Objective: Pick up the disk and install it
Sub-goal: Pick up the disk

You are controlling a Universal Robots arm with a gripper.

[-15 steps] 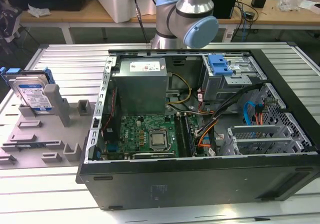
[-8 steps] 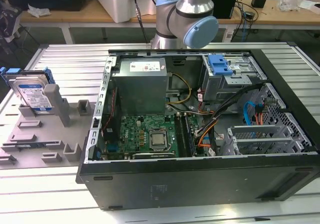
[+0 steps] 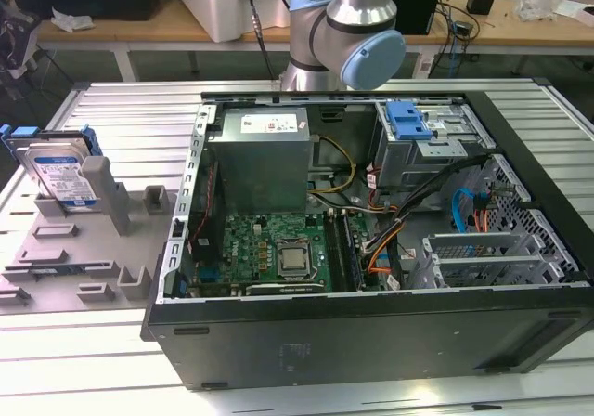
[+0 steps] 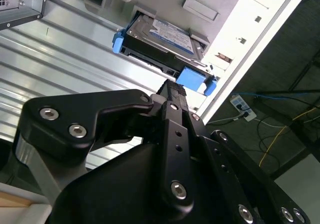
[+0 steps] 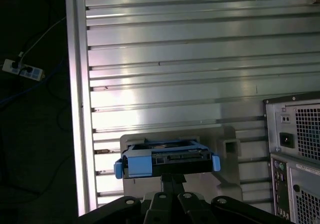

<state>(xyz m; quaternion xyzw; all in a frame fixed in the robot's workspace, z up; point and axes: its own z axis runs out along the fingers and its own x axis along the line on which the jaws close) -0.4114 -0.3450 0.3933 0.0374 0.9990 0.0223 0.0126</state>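
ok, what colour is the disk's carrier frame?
Blue, clearest around the disk in the second wrist view.

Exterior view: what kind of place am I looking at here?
Probably a robotics lab or test bench for computer assembly. An opened computer case lies on a ribbed metal table, a robot arm stands behind it, and the disk sits in a grey holder beside it.

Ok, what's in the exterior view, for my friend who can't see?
A blue-framed disk stands in a grey holder at the exterior view's left, beside an open computer case on a ribbed metal table. A robot arm rises behind the case.
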